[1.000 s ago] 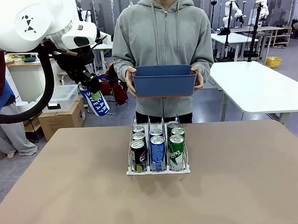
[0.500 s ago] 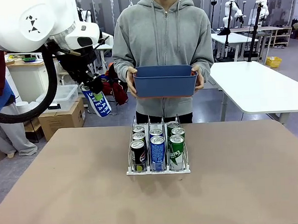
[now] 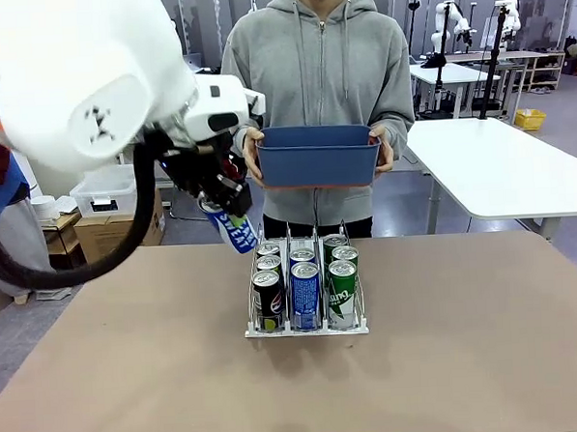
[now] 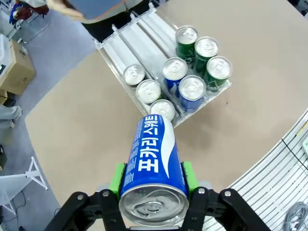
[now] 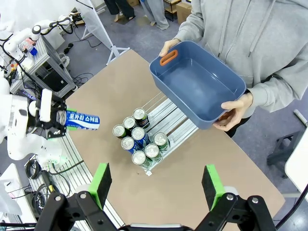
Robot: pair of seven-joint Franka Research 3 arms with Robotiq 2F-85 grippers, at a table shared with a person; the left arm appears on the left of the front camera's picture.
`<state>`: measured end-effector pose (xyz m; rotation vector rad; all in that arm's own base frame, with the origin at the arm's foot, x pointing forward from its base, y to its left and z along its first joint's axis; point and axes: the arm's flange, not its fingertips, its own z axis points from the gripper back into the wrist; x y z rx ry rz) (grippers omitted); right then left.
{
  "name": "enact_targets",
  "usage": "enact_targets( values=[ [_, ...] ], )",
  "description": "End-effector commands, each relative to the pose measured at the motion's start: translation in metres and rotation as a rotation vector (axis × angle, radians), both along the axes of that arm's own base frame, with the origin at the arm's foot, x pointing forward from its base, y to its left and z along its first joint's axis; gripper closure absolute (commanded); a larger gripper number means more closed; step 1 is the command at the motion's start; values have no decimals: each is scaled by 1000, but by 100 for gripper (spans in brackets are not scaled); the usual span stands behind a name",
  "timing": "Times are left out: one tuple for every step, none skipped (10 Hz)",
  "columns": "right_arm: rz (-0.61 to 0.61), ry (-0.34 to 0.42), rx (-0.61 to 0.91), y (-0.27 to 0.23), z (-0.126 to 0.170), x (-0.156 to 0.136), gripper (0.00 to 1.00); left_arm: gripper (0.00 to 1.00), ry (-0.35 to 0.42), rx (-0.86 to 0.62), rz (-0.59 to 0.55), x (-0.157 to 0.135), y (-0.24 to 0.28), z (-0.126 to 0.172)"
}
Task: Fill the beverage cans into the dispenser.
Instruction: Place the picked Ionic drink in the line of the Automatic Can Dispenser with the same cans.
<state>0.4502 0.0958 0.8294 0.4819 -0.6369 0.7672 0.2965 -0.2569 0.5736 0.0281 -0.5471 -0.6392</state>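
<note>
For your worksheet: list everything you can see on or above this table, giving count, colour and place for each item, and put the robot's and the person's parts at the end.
Black cans: three, left lane of the rack.
Blue cans in rack: two, middle lane.
Green cans: three, right lane.
Held blue can: one, blue with white lettering, in the air behind the rack's left side.
Dispenser: one, clear with a white base, table centre.
Blue tub: one, empty, held above the table's far edge.
Table: one, brown.
Left gripper: black with green pads, shut on the held blue can.
Right gripper: open, high above the table.
Person's hands: two, gripping the tub's ends.
</note>
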Motion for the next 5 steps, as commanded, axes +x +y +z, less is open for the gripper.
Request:
enact_targets(
  values=[
    [-1, 10, 12, 0, -2, -3, 0, 43, -15, -49, -78, -13, -7, -24],
    [-1, 10, 12, 0, -2, -3, 0, 43, 1, -53, -107, -19, -19, -35],
    [-1, 10, 12, 0, -2, -3, 0, 43, 1, -41, -133, -18, -28, -44],
    [-1, 10, 12, 0, -2, -3, 0, 43, -4, -30, -175, -14, -25, -44],
    [-1, 10, 12, 0, -2, -3, 0, 43, 0, -10, -96, -24, -24, -38]
  ],
)
